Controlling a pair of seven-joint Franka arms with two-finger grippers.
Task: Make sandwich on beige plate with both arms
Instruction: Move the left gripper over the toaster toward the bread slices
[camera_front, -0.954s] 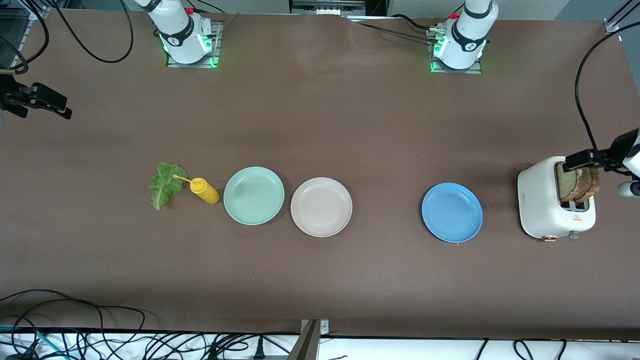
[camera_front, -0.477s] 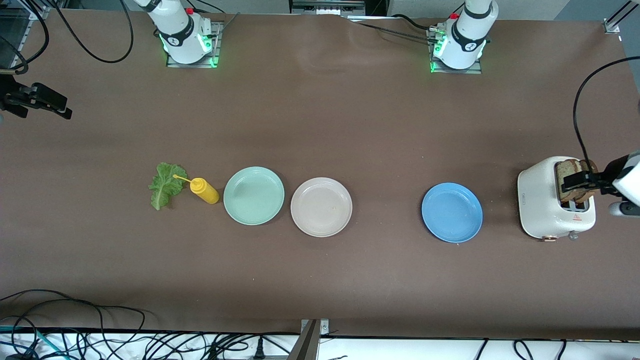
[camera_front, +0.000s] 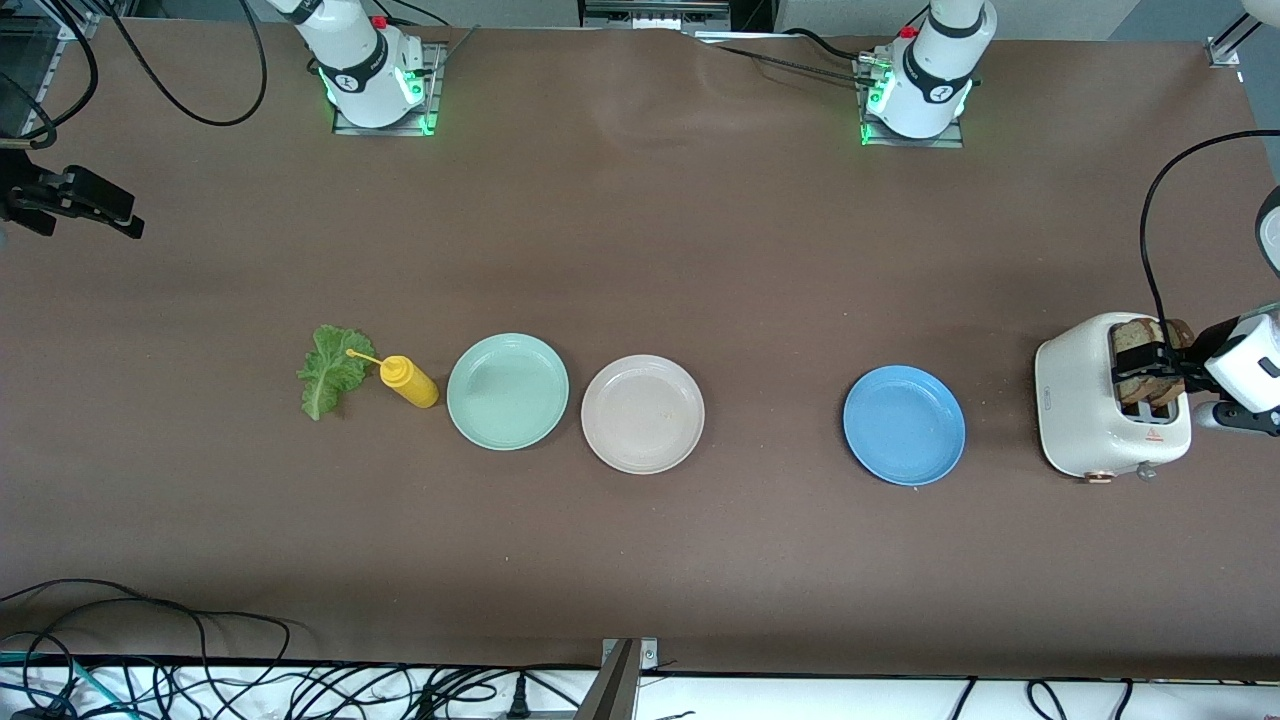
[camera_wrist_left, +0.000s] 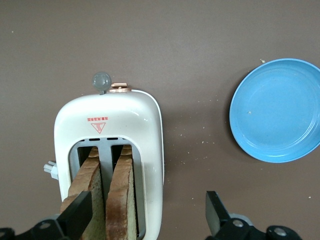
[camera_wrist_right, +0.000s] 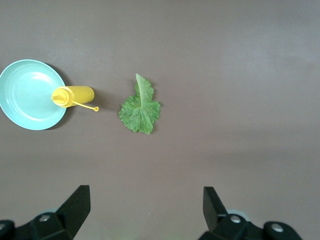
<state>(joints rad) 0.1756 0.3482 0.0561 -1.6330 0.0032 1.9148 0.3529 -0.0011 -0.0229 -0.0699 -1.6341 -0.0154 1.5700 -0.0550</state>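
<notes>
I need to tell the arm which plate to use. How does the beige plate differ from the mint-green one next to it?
The beige plate is pale off-white; the mint-green plate is light green. The beige plate lies slightly nearer the front camera and toward the left arm's end; the mint-green plate sits beside the yellow squeeze bottle. Both are round, rimmed, upright and hold nothing.

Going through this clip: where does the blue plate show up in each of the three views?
Front view: blue plate on the table, between the beige plate and the toaster.
Left wrist view: blue plate at the picture's right edge, partly cut off.
Right wrist view: not in it; the plate there is mint-green.
Shared landmark: the toaster, beside the blue plate in the front and left wrist views.
</notes>
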